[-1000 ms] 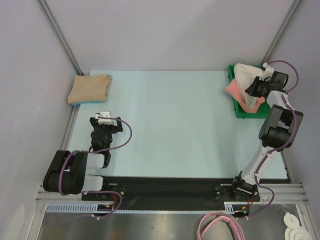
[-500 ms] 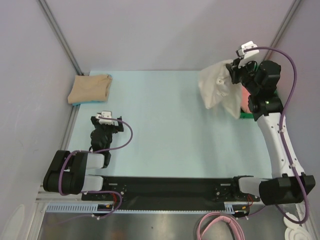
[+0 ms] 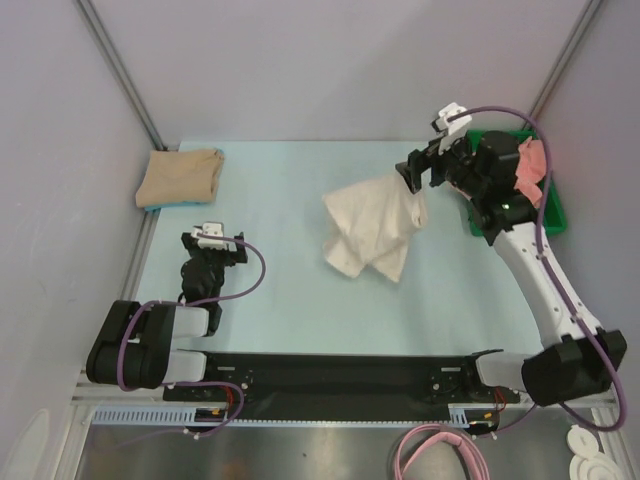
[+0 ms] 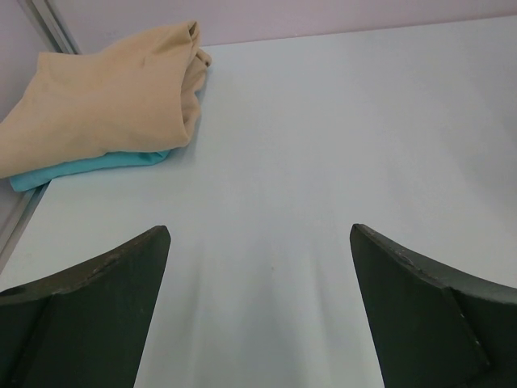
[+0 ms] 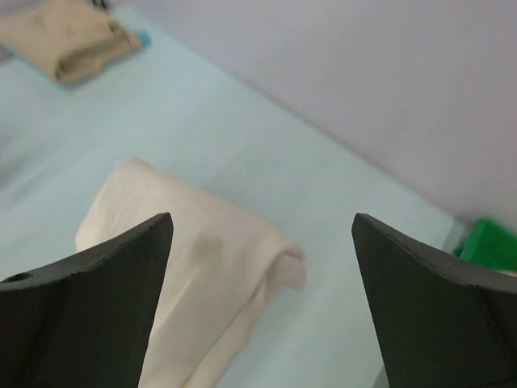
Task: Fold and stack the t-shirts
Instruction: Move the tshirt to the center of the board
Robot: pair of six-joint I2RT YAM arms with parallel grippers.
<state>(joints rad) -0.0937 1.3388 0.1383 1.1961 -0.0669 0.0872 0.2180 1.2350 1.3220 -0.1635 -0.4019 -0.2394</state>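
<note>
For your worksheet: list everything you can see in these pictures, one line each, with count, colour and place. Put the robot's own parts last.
cream-white t-shirt: one, cream-white, crumpled on the table right of centre
tan t-shirt: one, tan-beige, folded in the far left corner
turquoise cloth: one, turquoise, under the tan t-shirt, only its edge showing
salmon-pink t-shirt: one, salmon-pink, bunched in the tray, partly hidden by the right arm
green tray: one, green, far right edge of the table
table: one, pale blue-green
left gripper: one, dark, open, low over bare table near left
right gripper: one, dark, open, above the cream-white t-shirt's far right corner
</note>
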